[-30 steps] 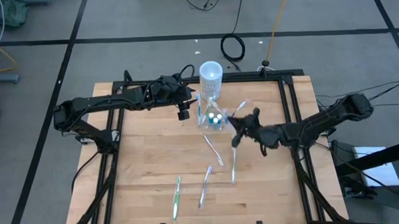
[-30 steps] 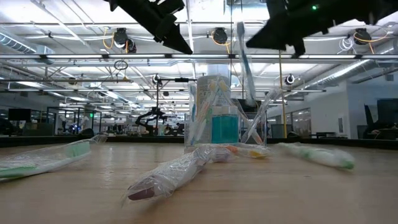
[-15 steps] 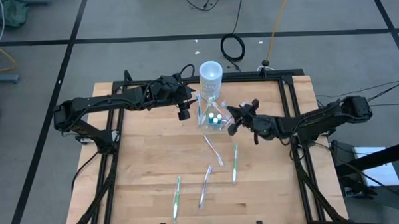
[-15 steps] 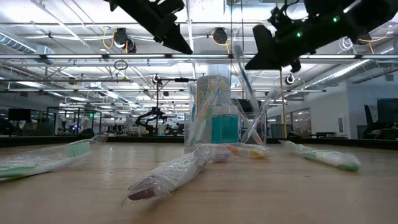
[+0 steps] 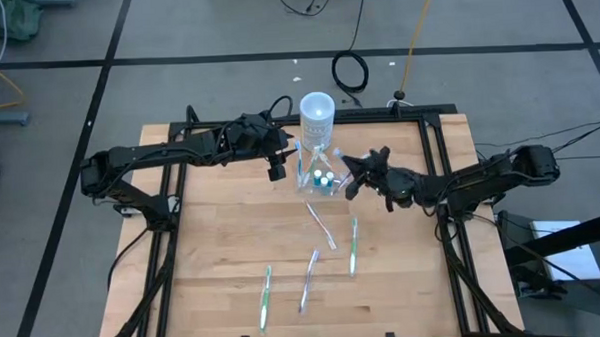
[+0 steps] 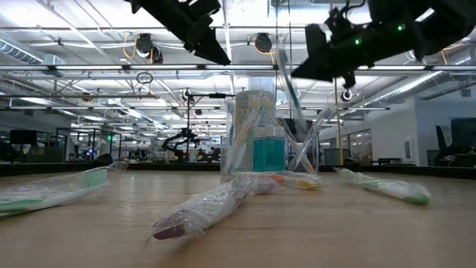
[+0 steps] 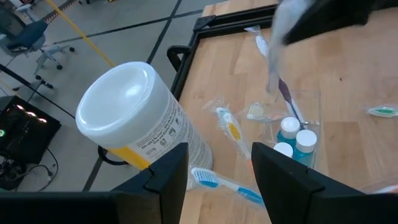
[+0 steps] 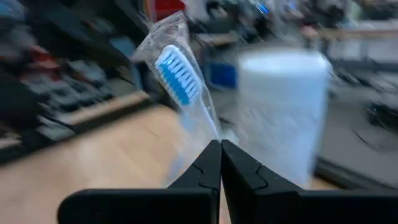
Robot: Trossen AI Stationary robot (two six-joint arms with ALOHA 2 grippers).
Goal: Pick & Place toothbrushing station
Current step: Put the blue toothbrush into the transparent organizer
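- The right tool [image 5: 352, 177] is pressed together on a wrapped blue-bristled toothbrush [image 8: 180, 81]; in the right wrist view the bristle head stands up above the closed fingertips, still in its clear sleeve.
- In the high view that tool sits just right of centre in the upper half of the frame, right beside the clear container [image 5: 318, 178], which lies to its left. The coming move turns on this: the brush has to travel a short way leftward in the frame and go down into the container's open top.
- In the low view the held brush's long axis runs steeply, close to upright with a slight lean, above the container [image 6: 269, 138]; I judge it nearly lined up for lowering in.
- The container stands upright in the upper middle of the counter [image 5: 223, 261], just below the white cylinder [image 5: 317, 112]. It already holds several brushes leaning outward and the small blue white-capped tubes [image 7: 296, 138].
- The left tool [image 5: 277, 161] hangs at the container's left edge, fingers spread and gripping nothing; both tools are near, but only the right one carries a brush.
- Four wrapped toothbrushes [image 5: 309, 278] lie flat lower on the counter, long axes roughly top to bottom in the frame.
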